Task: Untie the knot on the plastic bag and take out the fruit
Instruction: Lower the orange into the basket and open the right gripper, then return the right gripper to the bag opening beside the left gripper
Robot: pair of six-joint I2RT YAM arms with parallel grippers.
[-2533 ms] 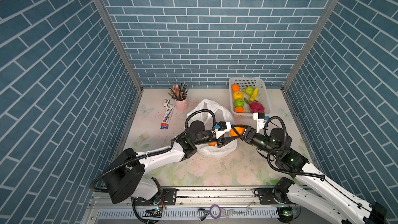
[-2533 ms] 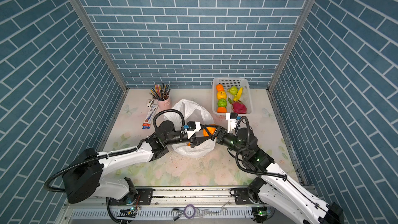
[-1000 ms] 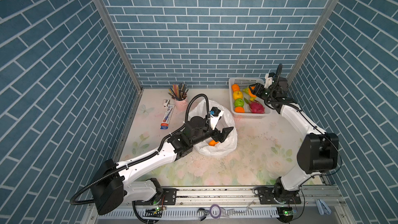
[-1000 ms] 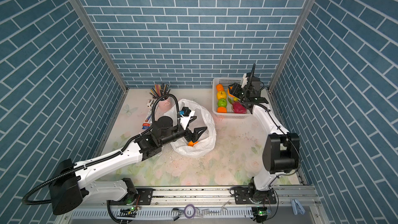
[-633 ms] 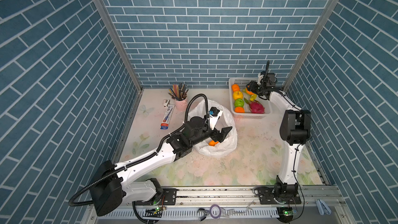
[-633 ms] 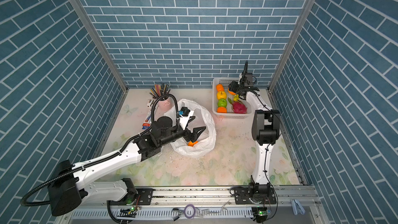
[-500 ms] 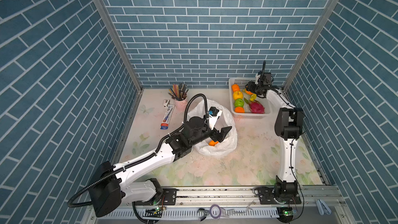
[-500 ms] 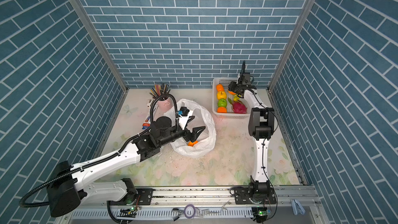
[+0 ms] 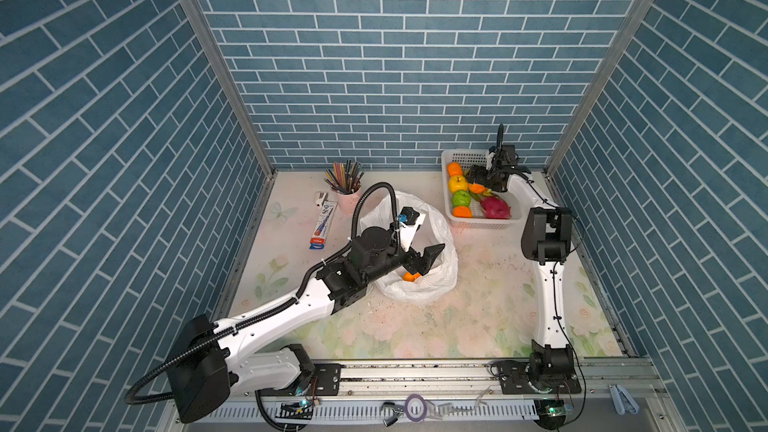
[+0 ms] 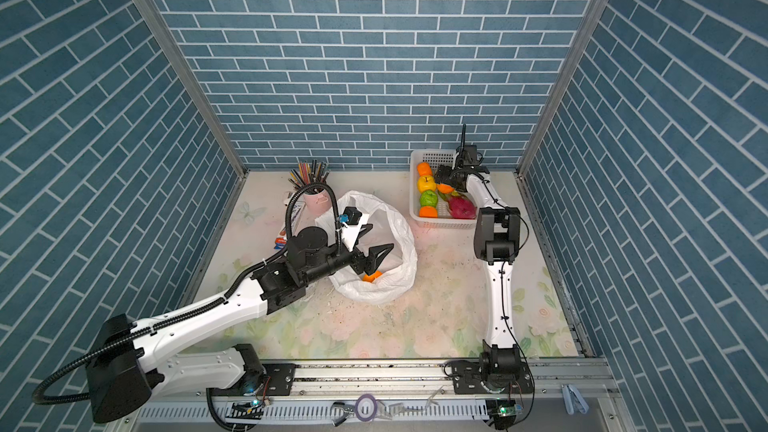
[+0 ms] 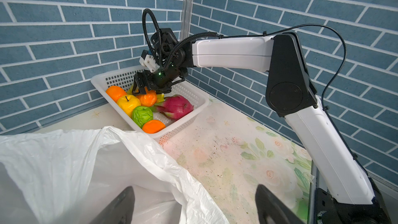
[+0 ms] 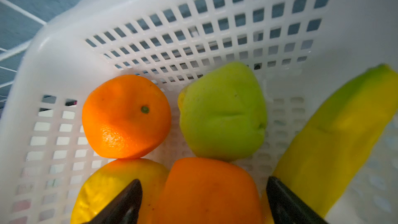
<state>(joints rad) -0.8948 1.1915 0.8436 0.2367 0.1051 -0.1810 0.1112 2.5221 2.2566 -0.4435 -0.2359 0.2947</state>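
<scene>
White basket (image 9: 484, 224) sits at 1 o'clock on the table (image 9: 478, 309), tight in the back-right corner, long axis 12–6. Down its 9 o'clock side runs a row: back orange (image 9: 454, 169), yellow apple (image 9: 457, 183), green fruit (image 9: 461, 199), front orange (image 9: 462, 212). The dragon fruit (image 9: 494, 207) lies at 4. Over the basket the right gripper (image 12: 203, 181) is released, with its fingers standing clear on both sides of a third orange (image 12: 206, 195) that rests among the others, a banana (image 12: 336, 143) just beside it. The plastic bag (image 9: 436, 284) lies mid-table, mouth gaping up, long axis roughly 11–5, with a bagged orange (image 9: 411, 277) in its 6 o'clock end. Above that mouth the left gripper (image 10: 381, 236) hangs spread wide, holding nothing. A pencil cup (image 9: 348, 197) and a flat carton (image 9: 323, 228) crowd 10–11 of the bag. Bare table from 3 to 6.
</scene>
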